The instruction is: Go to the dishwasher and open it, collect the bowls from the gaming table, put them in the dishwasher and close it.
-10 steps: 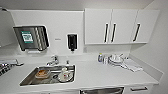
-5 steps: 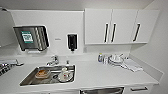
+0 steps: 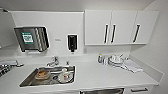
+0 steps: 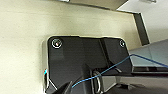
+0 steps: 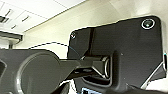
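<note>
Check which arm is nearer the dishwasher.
Right, probably: the dishwasher sits right of centre in the head view. Each arm's place relative to it cannot be told; the left wrist view faces a pale surface, the right wrist view the ceiling.

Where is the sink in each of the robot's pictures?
Head view: the sink sits low on the left, sunk into the white counter, with dishes inside.
Left wrist view: this camera faces a pale surface behind the left arm's dark plate.
Right wrist view: this camera faces ceiling and wall behind the right arm's dark plate.
Shared landmark: the two wrist views both have a dark plate with round fittings.
</note>
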### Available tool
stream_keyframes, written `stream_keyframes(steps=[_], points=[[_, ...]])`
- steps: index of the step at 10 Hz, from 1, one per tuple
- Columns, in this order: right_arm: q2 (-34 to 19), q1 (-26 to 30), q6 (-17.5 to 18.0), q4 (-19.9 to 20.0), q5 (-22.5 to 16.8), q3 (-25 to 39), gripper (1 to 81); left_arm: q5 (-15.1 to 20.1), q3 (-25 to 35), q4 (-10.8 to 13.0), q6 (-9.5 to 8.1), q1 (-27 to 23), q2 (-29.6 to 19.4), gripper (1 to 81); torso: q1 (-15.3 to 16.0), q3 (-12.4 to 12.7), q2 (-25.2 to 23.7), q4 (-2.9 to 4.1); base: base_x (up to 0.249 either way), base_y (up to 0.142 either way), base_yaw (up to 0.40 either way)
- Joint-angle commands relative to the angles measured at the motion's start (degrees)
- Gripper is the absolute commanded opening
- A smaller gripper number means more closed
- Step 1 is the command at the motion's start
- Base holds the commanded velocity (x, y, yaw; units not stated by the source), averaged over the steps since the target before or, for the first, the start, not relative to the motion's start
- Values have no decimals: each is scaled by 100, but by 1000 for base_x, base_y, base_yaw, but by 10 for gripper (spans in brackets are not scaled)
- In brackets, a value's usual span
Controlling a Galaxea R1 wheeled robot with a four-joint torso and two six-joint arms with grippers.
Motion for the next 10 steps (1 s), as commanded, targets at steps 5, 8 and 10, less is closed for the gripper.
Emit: stream_keyframes(steps=[5,8,10], points=[[-2542,1000,308,88,-177,2694,811,-624,3337,17,-15,-724,-3092,811,859,-504,-1364,0,0,0,0],[-2868,1395,422,88,-195,3073,811,-624,4243,17,-33,-1094,-3902,811,1250,-1051,-1985,0,0,0,0],[-2975,1607,519,88,-195,3224,811,-580,4773,26,-50,-1366,-4327,811,1519,-1451,-2405,0,0,0,0]])
